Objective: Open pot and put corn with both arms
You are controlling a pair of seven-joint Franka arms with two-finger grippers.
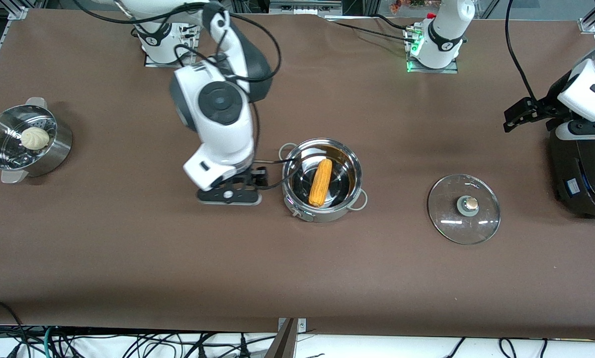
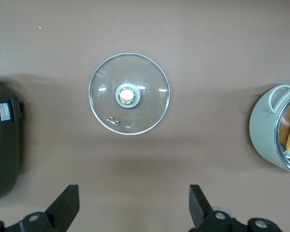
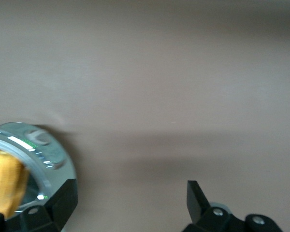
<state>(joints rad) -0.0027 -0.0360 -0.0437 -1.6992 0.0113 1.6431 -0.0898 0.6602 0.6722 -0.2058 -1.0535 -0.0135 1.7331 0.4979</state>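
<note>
I judge both steps done: the yellow-orange corn cob (image 1: 320,182) lies inside the shiny round stainless-steel pot (image 1: 352,199), and its clear glass lid (image 1: 464,209) rests flat on the brown table (image 1: 128,258), toward the left arm's end. My right pincer (image 1: 237,191) hangs spread and empty just beside the pot; my left pincer (image 1: 518,115) is spread, empty, above the table near the lid. Next I'd only retract both arms.

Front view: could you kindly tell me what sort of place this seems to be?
Probably a robotics lab set up for kitchen tasks: a brown-covered table, two mounted arms, and cookware such as a steel pot and glass lid.
</note>
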